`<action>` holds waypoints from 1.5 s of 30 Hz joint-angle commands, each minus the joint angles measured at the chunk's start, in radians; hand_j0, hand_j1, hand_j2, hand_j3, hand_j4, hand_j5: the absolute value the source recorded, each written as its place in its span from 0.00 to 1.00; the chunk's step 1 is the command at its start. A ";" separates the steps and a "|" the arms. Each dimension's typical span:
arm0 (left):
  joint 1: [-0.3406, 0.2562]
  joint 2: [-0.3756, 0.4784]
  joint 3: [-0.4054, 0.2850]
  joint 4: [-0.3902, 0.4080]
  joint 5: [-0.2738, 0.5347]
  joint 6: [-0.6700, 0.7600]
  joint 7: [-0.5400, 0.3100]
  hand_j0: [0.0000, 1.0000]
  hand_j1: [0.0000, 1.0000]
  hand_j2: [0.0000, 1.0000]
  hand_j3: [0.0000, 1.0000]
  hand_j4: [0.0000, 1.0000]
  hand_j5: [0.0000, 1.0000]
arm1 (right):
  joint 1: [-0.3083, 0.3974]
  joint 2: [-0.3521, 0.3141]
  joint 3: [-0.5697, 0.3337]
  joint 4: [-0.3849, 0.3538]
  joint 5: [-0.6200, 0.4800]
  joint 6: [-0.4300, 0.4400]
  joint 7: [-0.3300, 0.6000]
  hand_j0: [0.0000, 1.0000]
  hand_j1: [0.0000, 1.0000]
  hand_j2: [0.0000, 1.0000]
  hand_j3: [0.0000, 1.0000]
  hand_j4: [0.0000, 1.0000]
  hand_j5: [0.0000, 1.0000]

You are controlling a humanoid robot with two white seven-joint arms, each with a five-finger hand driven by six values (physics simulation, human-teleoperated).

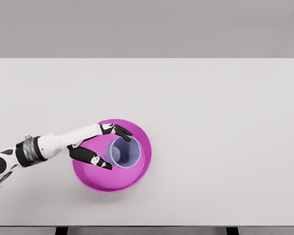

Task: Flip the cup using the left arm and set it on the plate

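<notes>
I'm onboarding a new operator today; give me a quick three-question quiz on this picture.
1. True or false: the cup stands mouth up on the magenta plate.
2. Which hand is at the cup: A) left hand B) right hand?
3. Fill in: the plate sits on the white ____.

Key: 1 true; 2 A; 3 table.

A pale blue see-through cup [124, 152] stands upright, mouth up, inside a round magenta plate [137, 178], slightly right of the plate's middle, near the desk's front left.
</notes>
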 commanded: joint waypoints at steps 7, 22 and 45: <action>-0.028 -0.018 -0.083 0.002 0.006 0.001 0.000 0.73 0.73 0.73 0.73 0.73 0.73 | 0.000 0.000 0.000 0.000 0.000 0.000 0.001 1.00 1.00 1.00 1.00 1.00 1.00; -0.031 -0.032 -0.089 0.006 -0.002 0.001 -0.002 0.74 0.74 0.74 0.74 0.74 0.74 | 0.000 0.000 0.000 0.000 0.000 0.000 0.001 1.00 1.00 1.00 1.00 1.00 1.00; -0.049 -0.053 -0.098 0.044 -0.007 0.001 -0.008 0.79 0.79 0.79 0.79 0.79 0.79 | 0.000 0.000 0.000 0.000 0.000 0.000 0.001 1.00 1.00 1.00 1.00 1.00 1.00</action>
